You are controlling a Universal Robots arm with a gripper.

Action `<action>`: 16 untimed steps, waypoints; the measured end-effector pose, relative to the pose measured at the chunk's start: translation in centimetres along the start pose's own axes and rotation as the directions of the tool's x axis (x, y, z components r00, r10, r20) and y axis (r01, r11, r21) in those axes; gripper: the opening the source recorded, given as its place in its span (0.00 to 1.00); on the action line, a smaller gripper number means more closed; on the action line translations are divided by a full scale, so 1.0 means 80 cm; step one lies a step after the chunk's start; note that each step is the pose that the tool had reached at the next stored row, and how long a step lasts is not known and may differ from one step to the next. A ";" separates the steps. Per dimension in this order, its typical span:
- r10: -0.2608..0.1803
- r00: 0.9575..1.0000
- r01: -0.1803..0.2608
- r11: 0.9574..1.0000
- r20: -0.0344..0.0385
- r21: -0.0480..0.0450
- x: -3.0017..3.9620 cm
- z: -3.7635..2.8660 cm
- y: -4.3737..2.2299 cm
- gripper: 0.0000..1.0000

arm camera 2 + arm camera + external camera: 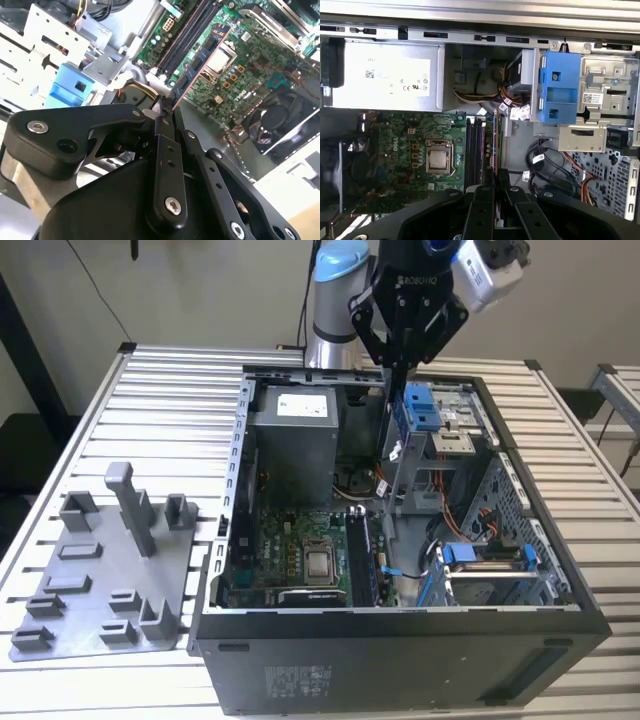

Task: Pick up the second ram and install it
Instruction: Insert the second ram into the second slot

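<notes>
Second ram (pixel 200 60) hangs on edge from the gripper (pixel 165 107), above the open computer case (pixel 400 625) that sits on the slatted counter (pixel 170 400). Inside, the green motherboard (pixel 395 145) lies below it, and in the first wrist view the stick runs just beside the dark memory slots (pixel 476 145). The fingers (pixel 164 135) are clamped tight on its upper end.

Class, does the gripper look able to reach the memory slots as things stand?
Likely yes: the case is open, and the gripper, holding the ram, hangs above the slots with nothing between.
</notes>
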State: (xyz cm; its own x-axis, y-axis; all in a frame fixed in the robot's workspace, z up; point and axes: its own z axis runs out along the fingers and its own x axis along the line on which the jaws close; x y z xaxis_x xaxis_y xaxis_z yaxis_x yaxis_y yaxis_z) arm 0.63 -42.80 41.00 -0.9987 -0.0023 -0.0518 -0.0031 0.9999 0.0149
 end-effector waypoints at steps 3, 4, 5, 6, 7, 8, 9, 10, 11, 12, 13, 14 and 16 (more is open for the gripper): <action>0.006 1.000 -0.006 1.000 0.000 0.000 0.0000 -0.0001 0.0000 0.14; 0.007 1.000 -0.007 1.000 0.000 0.000 0.0000 0.0000 0.0000 0.14; 0.008 1.000 -0.008 1.000 0.000 0.000 0.0000 0.0000 0.0000 0.14; 0.008 1.000 -0.008 1.000 0.000 0.001 0.0000 0.0001 0.0000 0.14; 0.008 1.000 -0.008 1.000 -0.001 0.000 0.0001 0.0008 0.0001 0.14; 0.008 1.000 -0.008 1.000 -0.003 0.000 0.0001 0.0015 0.0000 0.14; 0.008 1.000 -0.008 1.000 -0.005 0.001 0.0002 0.0026 0.0000 0.14; 0.008 1.000 -0.008 1.000 -0.006 0.001 0.0003 0.0041 0.0000 0.14; 0.008 1.000 -0.008 1.000 -0.007 0.001 0.0004 0.0056 -0.0001 0.14; 0.008 1.000 -0.008 1.000 -0.008 0.001 0.0006 0.0073 -0.0001 0.14; 0.008 1.000 -0.008 1.000 -0.009 0.001 0.0007 0.0090 -0.0001 0.14; 0.008 1.000 -0.008 1.000 -0.010 0.001 0.0009 0.0107 -0.0002 0.14; 0.008 1.000 -0.008 1.000 -0.012 0.000 0.0013 0.0142 -0.0002 0.14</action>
State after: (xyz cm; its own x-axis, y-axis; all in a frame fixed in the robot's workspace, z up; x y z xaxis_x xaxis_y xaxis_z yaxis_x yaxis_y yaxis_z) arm 0.58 -42.80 39.86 -0.9992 0.0056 -0.0397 0.0050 0.9999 0.0149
